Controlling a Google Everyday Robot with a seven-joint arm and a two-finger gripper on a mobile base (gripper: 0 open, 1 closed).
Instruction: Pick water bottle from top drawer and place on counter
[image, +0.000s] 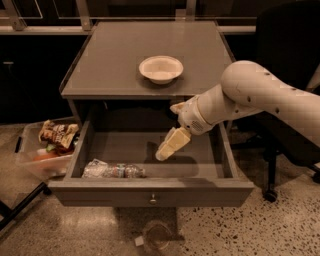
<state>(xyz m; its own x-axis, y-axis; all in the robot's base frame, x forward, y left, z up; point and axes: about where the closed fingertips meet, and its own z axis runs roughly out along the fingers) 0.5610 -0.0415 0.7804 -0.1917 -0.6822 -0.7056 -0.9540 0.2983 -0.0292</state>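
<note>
The water bottle (114, 170) lies on its side along the front left of the open top drawer (150, 192), clear and crinkled with a pale label band. My gripper (169, 146) hangs inside the drawer near its middle, pointing down and left, a short way right of and above the bottle, not touching it. The grey counter (115, 60) forms the cabinet top above the drawer.
A white bowl (160, 68) sits on the counter near its middle. A clear plastic bin of snacks (47, 150) stands on the floor left of the drawer. A dark office chair (290, 100) is at the right. A clear cup (156, 236) lies on the floor below the drawer.
</note>
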